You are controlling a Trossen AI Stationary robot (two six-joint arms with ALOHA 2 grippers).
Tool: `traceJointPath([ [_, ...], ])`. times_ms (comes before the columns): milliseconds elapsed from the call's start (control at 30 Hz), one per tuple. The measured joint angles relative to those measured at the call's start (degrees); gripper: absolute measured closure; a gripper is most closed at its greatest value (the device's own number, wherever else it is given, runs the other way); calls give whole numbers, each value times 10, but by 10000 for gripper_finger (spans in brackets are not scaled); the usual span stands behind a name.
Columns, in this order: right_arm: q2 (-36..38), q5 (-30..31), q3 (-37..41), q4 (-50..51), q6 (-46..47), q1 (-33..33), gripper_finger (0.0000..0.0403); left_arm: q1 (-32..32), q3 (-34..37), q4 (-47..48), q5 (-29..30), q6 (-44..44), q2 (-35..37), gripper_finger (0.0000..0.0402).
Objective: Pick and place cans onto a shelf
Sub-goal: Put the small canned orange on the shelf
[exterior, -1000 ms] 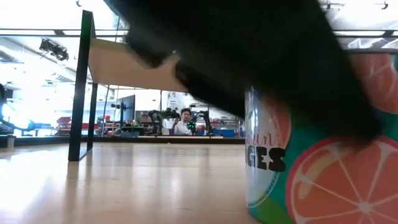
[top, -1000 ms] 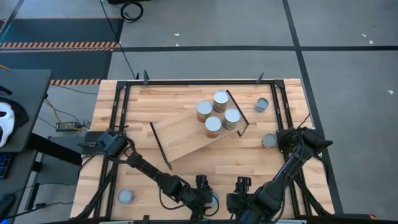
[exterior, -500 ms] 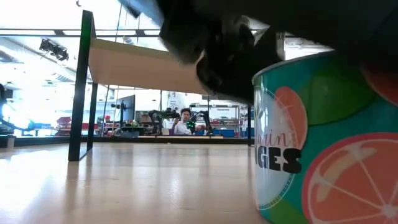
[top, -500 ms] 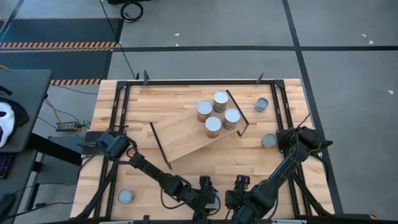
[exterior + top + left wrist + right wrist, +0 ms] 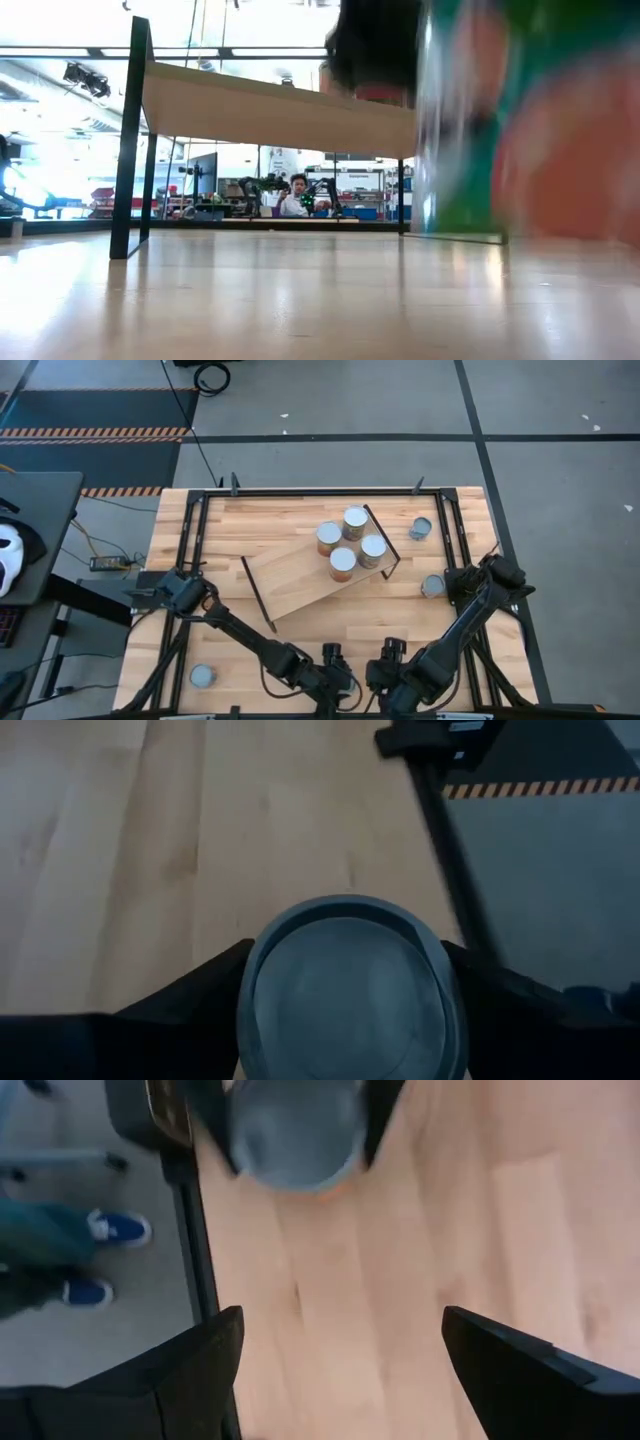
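a can sits between the fingers of the left end effector at the table's near edge, gripped. four cans stand on the shelf. the right end effector, beside it, is open, holding nothing.

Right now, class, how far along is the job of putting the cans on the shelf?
Done: four cans stand on the shelf. In hand: the left end effector grips a fifth can at the table's near edge; the right end effector waits open beside it. Left: three more cans on the table, two right of the shelf, one front-left.
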State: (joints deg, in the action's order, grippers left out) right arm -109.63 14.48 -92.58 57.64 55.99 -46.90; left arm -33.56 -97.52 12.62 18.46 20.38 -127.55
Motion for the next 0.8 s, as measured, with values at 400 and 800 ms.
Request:
traceJointPath([
  [400, 126, 126, 0, 9, -30, 0, 54, 15, -190, 404, 45, -42, 127, 120],
  [800, 170, 147, -1, -9, -89, 98, 54, 210, 78, 395, -6, -171, 433, 120],
])
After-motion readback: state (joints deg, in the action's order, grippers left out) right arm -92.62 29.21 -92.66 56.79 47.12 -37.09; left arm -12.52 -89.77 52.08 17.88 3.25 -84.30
